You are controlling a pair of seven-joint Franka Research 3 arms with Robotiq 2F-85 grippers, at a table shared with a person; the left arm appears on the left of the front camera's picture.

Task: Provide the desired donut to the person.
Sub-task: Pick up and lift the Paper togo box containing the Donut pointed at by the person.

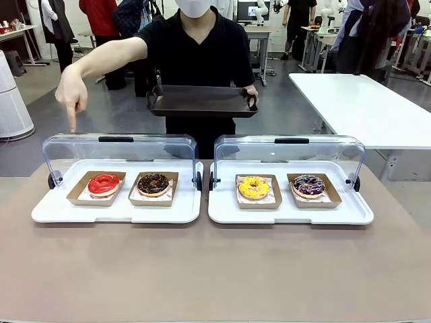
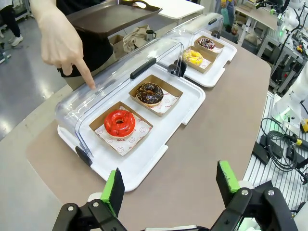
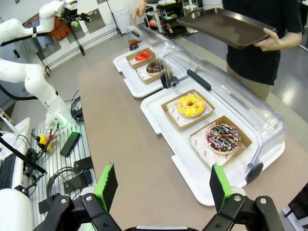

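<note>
Red donut [image 2: 119, 122], beyond spread left fingers [image 2: 114, 190]

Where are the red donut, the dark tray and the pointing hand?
red donut [image 1: 95, 185]: front view, on its icing left of the hole.
dark tray [image 1: 202, 101]: front view, on its bare flat bottom.
pointing hand [image 1: 72, 94]: front view, on the back of the hand.

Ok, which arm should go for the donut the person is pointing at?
Left, probably. The person's hand points down at the red donut in the left tray. The left gripper is open right in front of it; the right gripper faces the other tray.
</note>
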